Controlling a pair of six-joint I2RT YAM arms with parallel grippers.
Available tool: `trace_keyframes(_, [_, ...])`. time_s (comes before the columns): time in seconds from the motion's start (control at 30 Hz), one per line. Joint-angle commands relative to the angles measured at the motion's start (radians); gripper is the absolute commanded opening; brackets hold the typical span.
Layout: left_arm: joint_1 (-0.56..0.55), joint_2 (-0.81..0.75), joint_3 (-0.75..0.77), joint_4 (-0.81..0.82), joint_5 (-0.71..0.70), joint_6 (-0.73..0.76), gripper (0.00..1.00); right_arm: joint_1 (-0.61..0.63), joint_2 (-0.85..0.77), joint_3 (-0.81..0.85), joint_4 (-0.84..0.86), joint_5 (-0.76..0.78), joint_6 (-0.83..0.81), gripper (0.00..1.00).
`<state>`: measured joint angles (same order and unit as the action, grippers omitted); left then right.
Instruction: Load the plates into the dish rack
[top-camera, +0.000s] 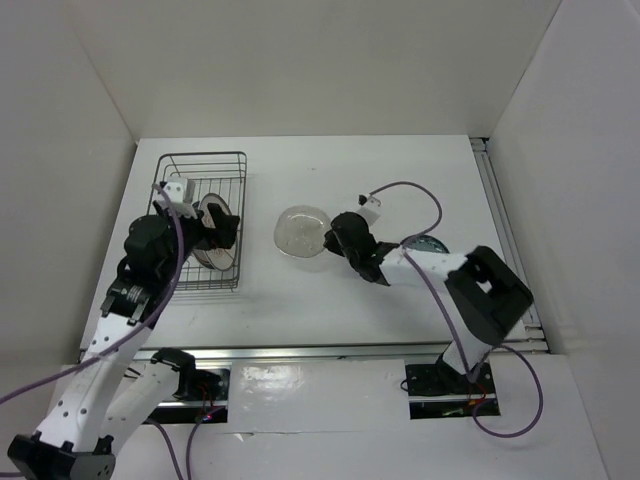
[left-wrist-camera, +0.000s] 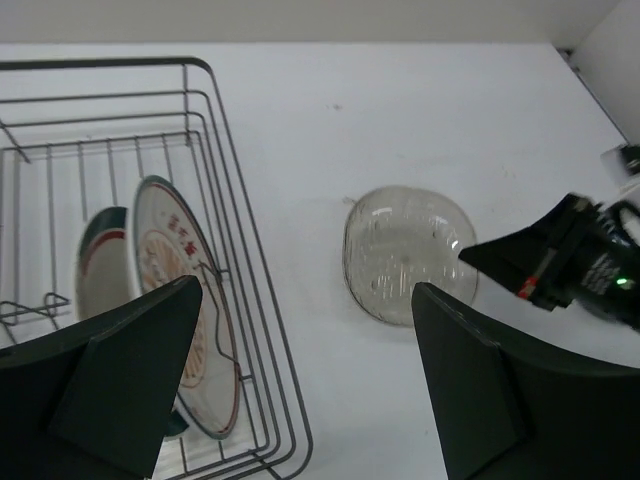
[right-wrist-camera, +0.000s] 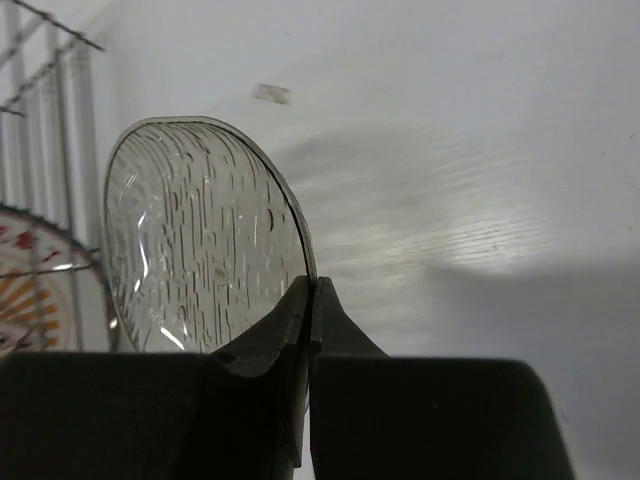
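A dark wire dish rack (top-camera: 205, 155) sits on the left side of a white table (top-camera: 400, 180). Plates stand on edge between its tines. Nearest the rack's right wall is a white plate with a red and teal ring (left-wrist-camera: 185, 300), and just behind it a second plate with a dark teal rim (left-wrist-camera: 100, 280). Through the wires, the right wrist view also catches a sliver of a cream plate with orange rays (right-wrist-camera: 25, 295).

The left gripper (left-wrist-camera: 305, 290) hangs over the near right part of the rack. Its two dark fingers are spread as wide as they go and there is nothing between them.

To the right of the rack, apart from it, is the translucent grey plate (right-wrist-camera: 200, 240) with a streaked, rippled surface. The right gripper (right-wrist-camera: 310, 295) reaches in from the right. Its jaws are pinched tight on the plate's right rim, one finger on each face. The plate is tilted, with the gripped rim raised off the table.

Further right, a teal-patterned plate (top-camera: 428, 243) peeks out from behind the right arm's forearm, mostly hidden.
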<state>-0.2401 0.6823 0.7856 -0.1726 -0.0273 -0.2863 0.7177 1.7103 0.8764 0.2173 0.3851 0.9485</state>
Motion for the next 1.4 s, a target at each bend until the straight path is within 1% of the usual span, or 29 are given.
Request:
trace_keyframes(0.0, [-0.001, 0.077, 0.070, 0.015, 0.154, 0.019, 1.00, 0.089, -0.216, -0.040, 0.159, 0.150, -0.102, 0.00])
trace_keyframes(0.13, [-0.001, 0.122, 0.089, 0.005, 0.219, 0.010, 1.00, 0.133, -0.331, -0.099, 0.209, 0.150, -0.174, 0.00])
trace_keyframes(0.2, [-0.001, 0.144, 0.099, -0.004, 0.228, 0.010, 1.00, 0.143, -0.362, -0.131, 0.249, 0.108, -0.214, 0.00])
trace_keyframes(0.23, [-0.001, 0.157, 0.099, -0.004, 0.228, 0.010, 1.00, 0.143, -0.374, -0.143, 0.302, 0.059, -0.223, 0.00])
trace_keyframes(0.3, [-0.001, 0.167, 0.099, -0.004, 0.239, 0.010, 1.00, 0.143, -0.408, -0.181, 0.362, 0.012, -0.238, 0.00])
trace_keyframes(0.33, [-0.001, 0.168, 0.109, -0.013, 0.248, 0.010, 1.00, 0.143, -0.408, -0.182, 0.401, -0.027, -0.247, 0.00])
trace_keyframes(0.43, [-0.001, 0.177, 0.109, -0.013, 0.273, 0.010, 1.00, 0.143, -0.419, -0.182, 0.410, -0.081, -0.258, 0.00])
trace_keyframes(0.63, [-0.001, 0.197, 0.109, -0.013, 0.337, 0.010, 1.00, 0.143, -0.388, -0.172, 0.496, -0.149, -0.258, 0.00])
trace_keyframes(0.67, [-0.001, 0.197, 0.109, -0.013, 0.337, 0.010, 0.98, 0.143, -0.388, -0.172, 0.505, -0.161, -0.243, 0.00])
trace_keyframes(0.73, [-0.001, 0.221, 0.118, -0.013, 0.337, 0.010, 0.88, 0.143, -0.388, -0.172, 0.518, -0.181, -0.243, 0.00])
trace_keyframes(0.8, [-0.001, 0.221, 0.127, -0.013, 0.337, 0.010, 0.73, 0.143, -0.388, -0.163, 0.507, -0.199, -0.229, 0.00])
trace_keyframes(0.83, [-0.001, 0.230, 0.127, -0.013, 0.346, 0.010, 0.59, 0.143, -0.388, -0.153, 0.507, -0.199, -0.229, 0.00])
trace_keyframes(0.87, [-0.001, 0.230, 0.127, -0.013, 0.346, 0.010, 0.48, 0.143, -0.379, -0.152, 0.495, -0.210, -0.229, 0.00])
trace_keyframes(0.9, [-0.001, 0.230, 0.136, -0.013, 0.346, 0.010, 0.33, 0.152, -0.379, -0.152, 0.495, -0.210, -0.229, 0.00])
trace_keyframes(0.93, [-0.001, 0.218, 0.136, -0.013, 0.317, 0.010, 0.20, 0.152, -0.379, -0.152, 0.495, -0.210, -0.229, 0.00])
trace_keyframes(0.97, [-0.001, 0.209, 0.136, -0.013, 0.296, 0.010, 0.00, 0.152, -0.379, -0.152, 0.495, -0.210, -0.229, 0.04])
trace_keyframes(1.0, [-0.001, 0.179, 0.136, -0.024, 0.267, 0.010, 0.00, 0.152, -0.379, -0.152, 0.495, -0.201, -0.229, 0.23])
trace_keyframes(1.03, [-0.001, 0.157, 0.136, -0.024, 0.203, 0.010, 0.00, 0.152, -0.379, -0.152, 0.485, -0.201, -0.238, 0.39])
trace_keyframes(1.07, [-0.001, 0.129, 0.136, -0.024, 0.169, 0.010, 0.00, 0.152, -0.379, -0.143, 0.469, -0.210, -0.238, 0.61])
trace_keyframes(1.1, [-0.001, 0.072, 0.136, -0.024, 0.135, 0.010, 0.00, 0.152, -0.368, -0.133, 0.447, -0.210, -0.261, 0.95])
trace_keyframes(1.13, [-0.001, 0.041, 0.136, -0.034, 0.050, 0.024, 0.00, 0.152, -0.368, -0.108, 0.423, -0.210, -0.270, 1.00])
trace_keyframes(1.2, [-0.001, -0.016, 0.190, -0.082, -0.078, 0.024, 0.00, 0.152, -0.368, -0.099, 0.357, -0.210, -0.295, 1.00])
trace_keyframes(1.23, [-0.001, -0.068, 0.207, -0.094, -0.147, 0.035, 0.00, 0.152, -0.377, -0.099, 0.341, -0.210, -0.304, 1.00])
trace_keyframes(1.27, [-0.001, -0.088, 0.221, -0.094, -0.272, 0.047, 0.00, 0.152, -0.377, -0.099, 0.327, -0.201, -0.318, 1.00])
trace_keyframes(1.33, [-0.001, -0.121, 0.262, -0.094, -0.385, 0.081, 0.00, 0.143, -0.411, -0.117, 0.317, -0.215, -0.327, 1.00])
trace_keyframes(1.37, [-0.001, -0.130, 0.277, -0.094, -0.498, 0.116, 0.00, 0.132, -0.420, -0.140, 0.317, -0.215, -0.327, 1.00])
